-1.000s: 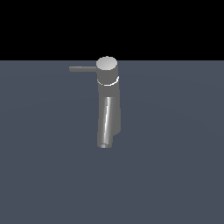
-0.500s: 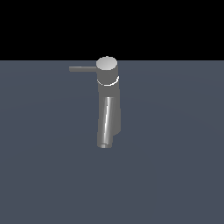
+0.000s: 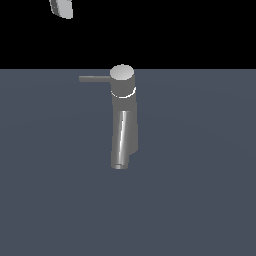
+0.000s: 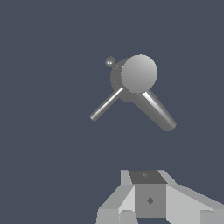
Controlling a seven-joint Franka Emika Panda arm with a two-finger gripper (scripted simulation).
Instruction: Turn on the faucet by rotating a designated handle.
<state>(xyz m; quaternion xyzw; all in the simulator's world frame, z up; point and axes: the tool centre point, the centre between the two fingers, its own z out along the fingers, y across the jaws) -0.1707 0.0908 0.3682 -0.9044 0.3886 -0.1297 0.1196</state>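
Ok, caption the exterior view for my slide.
Grey faucet standing upright, its thin handle pointing to the exterior view's left, with part of the gripper at the top edge.

The handle [image 3: 95, 79] juts from the faucet [image 3: 123, 117] (toward the exterior view's left).

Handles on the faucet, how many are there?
1. The handle sticks sideways from the faucet cap toward the exterior view's left. None seems hidden.
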